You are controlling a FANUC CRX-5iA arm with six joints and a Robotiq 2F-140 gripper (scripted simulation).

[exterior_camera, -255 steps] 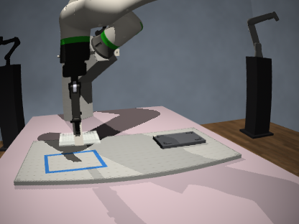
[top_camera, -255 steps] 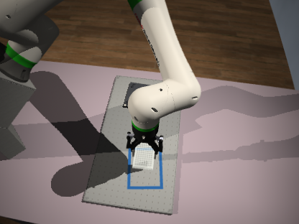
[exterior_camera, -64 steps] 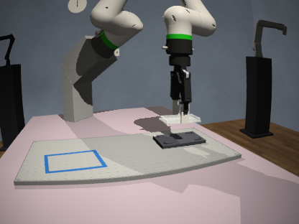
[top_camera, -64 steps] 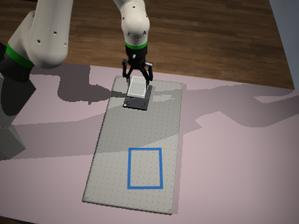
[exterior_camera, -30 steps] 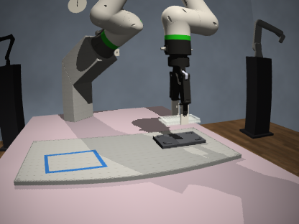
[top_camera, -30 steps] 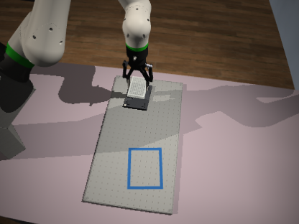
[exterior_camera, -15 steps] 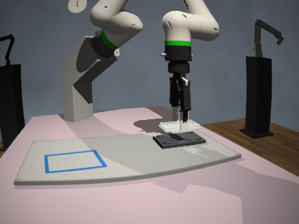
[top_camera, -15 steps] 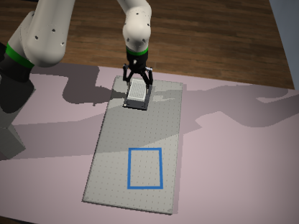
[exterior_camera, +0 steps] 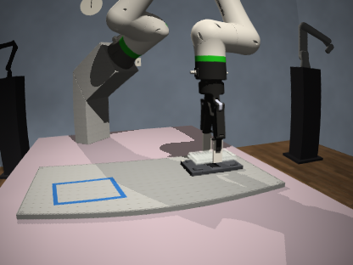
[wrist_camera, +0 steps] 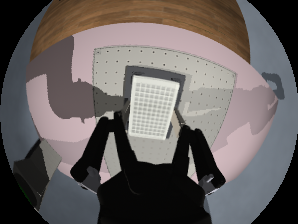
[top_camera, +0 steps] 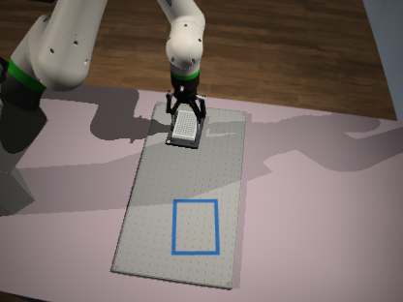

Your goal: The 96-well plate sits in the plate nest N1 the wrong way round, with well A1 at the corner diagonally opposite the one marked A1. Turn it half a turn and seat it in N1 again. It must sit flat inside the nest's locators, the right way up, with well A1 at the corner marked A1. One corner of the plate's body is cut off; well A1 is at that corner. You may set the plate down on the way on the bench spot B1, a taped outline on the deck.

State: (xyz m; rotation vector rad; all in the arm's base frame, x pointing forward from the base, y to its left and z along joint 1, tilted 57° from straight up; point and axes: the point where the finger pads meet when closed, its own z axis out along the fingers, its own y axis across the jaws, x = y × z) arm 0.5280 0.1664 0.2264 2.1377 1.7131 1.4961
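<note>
Starting at the left of the exterior view, we see the blue taped rectangular outline (exterior_camera: 88, 191) lying on the grey perforated deck plate (exterior_camera: 153, 191), which rests on the pale pink counter (exterior_camera: 178, 238). Further right on that deck plate sits the flat black plate nest (exterior_camera: 212, 166), well apart from the taped outline. Just above the nest we find the white rectangular 96-well plate (exterior_camera: 203, 155), lifted a little off the nest's top face, so it is not seated. The black two-fingered pincer (exterior_camera: 215, 154) comes straight down from the white arm with the green band (exterior_camera: 210, 59), and it is clamped on the well plate, one finger on each long side. From the top view the well plate (top_camera: 184, 125) hangs over the far part of the nest (top_camera: 183, 142), and from the wrist view its grid of wells (wrist_camera: 152, 106) shows between the two fingers. We cannot tell which corner is cut.
</note>
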